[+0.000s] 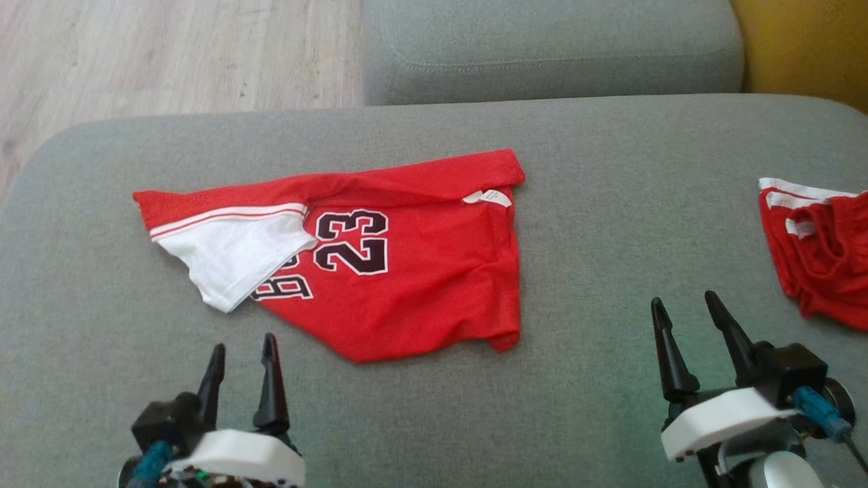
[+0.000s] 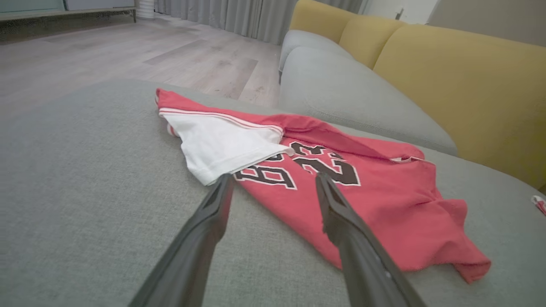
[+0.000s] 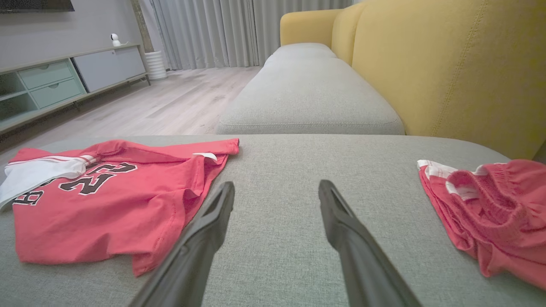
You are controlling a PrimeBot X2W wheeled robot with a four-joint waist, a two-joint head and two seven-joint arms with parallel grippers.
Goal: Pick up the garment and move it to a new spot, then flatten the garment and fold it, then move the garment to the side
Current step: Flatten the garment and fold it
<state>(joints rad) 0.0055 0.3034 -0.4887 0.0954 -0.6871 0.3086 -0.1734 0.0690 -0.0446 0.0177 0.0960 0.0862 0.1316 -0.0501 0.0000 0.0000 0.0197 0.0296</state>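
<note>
A red garment with a black "23" and a white sleeve lies partly folded and rumpled on the grey cushion, left of centre. It also shows in the left wrist view as the garment and in the right wrist view as the garment. My left gripper hovers open just in front of the white sleeve, touching nothing; its tips frame the garment's near edge, left gripper. My right gripper stands open over bare cushion to the garment's right, right gripper.
A second red piece with white trim lies bunched at the cushion's right edge. Another grey seat cushion lies beyond, with a yellow backrest on the right. Wooden floor lies past the cushion's far left edge.
</note>
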